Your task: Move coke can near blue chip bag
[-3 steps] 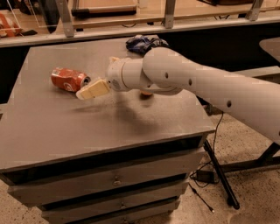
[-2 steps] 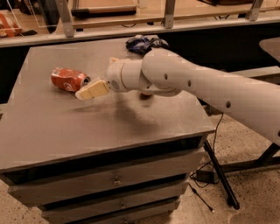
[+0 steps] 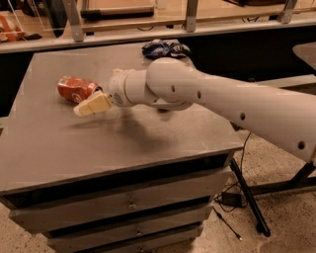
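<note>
The coke can (image 3: 74, 89), red and dented with white lettering, lies on its side on the left part of the grey table top (image 3: 59, 148). The blue chip bag (image 3: 165, 48), dark blue and wrinkled, lies at the table's far edge, right of the middle. My gripper (image 3: 85, 106), cream-coloured at the end of the white arm (image 3: 207, 96), is low over the table. It sits just in front and to the right of the can, touching it or very close to it. The arm reaches in from the right and passes in front of the bag.
The table is a grey cabinet with drawers (image 3: 128, 202) below its front edge. A wooden shelf with metal posts (image 3: 190, 10) runs behind it. Black stand legs and cables (image 3: 247, 197) lie on the speckled floor at the right.
My gripper has moved a little to the left, closer along the front of the can. The can and the bag have not moved.
</note>
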`<move>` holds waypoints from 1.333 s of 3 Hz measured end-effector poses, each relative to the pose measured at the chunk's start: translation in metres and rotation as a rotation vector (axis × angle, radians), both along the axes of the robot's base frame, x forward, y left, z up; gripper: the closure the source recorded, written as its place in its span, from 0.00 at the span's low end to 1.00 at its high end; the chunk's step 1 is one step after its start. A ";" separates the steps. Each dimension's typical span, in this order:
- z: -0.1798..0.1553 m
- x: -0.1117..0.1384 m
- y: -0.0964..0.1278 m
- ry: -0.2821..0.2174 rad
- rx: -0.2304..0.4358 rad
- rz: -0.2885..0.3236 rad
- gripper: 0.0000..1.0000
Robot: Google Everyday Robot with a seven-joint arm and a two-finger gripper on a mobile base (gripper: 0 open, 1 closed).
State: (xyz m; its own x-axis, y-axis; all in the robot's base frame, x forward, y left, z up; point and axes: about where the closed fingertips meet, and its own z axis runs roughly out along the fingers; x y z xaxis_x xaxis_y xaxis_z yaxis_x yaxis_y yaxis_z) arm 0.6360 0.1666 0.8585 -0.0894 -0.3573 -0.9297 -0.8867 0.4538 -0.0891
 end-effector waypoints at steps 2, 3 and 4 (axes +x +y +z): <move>-0.006 0.006 0.014 -0.003 0.025 0.036 0.19; -0.007 0.009 0.019 -0.006 0.034 0.072 0.48; -0.005 0.012 0.018 -0.012 0.037 0.076 0.73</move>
State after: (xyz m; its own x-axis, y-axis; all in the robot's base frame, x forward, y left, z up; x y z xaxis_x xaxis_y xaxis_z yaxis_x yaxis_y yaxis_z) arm 0.6479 0.1849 0.8531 -0.0522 -0.3284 -0.9431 -0.9177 0.3882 -0.0844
